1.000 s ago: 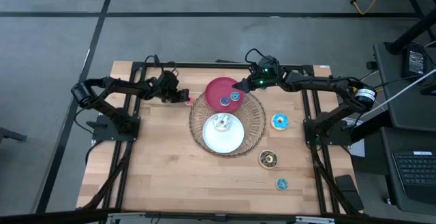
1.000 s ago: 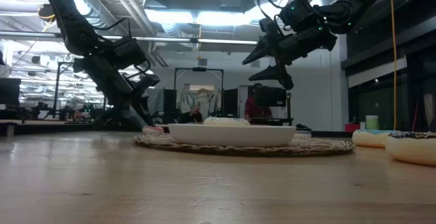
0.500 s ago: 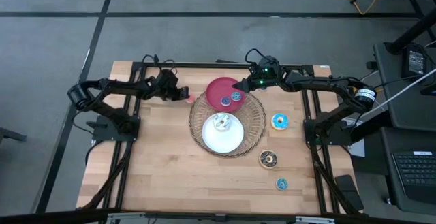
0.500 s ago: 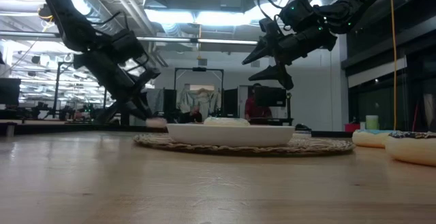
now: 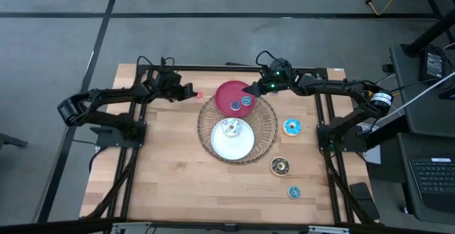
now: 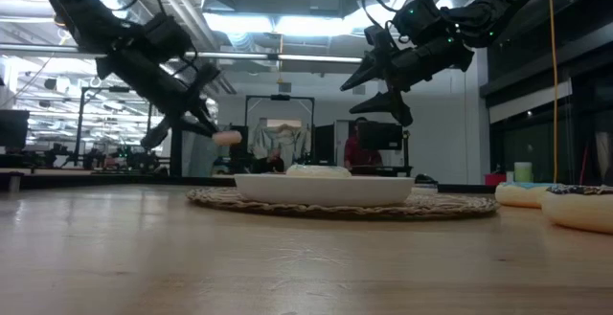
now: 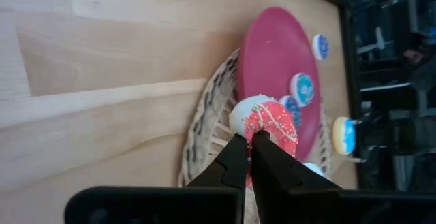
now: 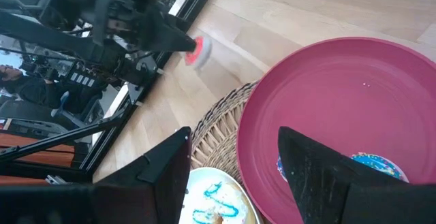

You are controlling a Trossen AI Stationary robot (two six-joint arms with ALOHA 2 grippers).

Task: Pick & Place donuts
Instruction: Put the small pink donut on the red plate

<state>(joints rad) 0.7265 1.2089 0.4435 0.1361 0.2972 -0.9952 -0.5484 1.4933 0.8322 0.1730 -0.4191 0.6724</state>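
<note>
A pink-iced donut [image 7: 274, 120] with sprinkles hangs above the bare table, left of the wicker tray [image 5: 264, 136], and my left gripper [image 5: 188, 92] is shut on it. The red plate [image 5: 226, 92] leans on the tray's far rim and carries two blue donuts [image 5: 240, 104]. A white-sprinkled donut [image 5: 230, 126] lies on the white plate [image 5: 233, 145] in the tray. My right gripper [image 5: 250, 89] hovers open over the red plate's far edge, touching nothing. On the table to the right lie a blue donut [image 5: 291, 126], a dark brown donut [image 5: 279, 165] and a small blue donut [image 5: 293, 190]. My left gripper pinches the pink donut between its two fingertips [image 7: 238, 146] by the part of its ring nearest to them [image 7: 255, 134]. One finger is on the pale side and one on the iced side. The fingers slant down from the table's left. The donut sticks out beyond them, lifted clear [image 6: 227, 137].
The wicker tray with both plates fills the table's middle. Black frame rails [image 5: 135, 156] run along the left and right sides. Bare wood lies near the front edge and left of the tray. A cluttered room shows beyond the table.
My left gripper has risen from the table beside the tray's left rim, tipping more level. The pink donut, which lay on the wood a second ago, has come up with it and now hangs clear. My right gripper has kept still.
</note>
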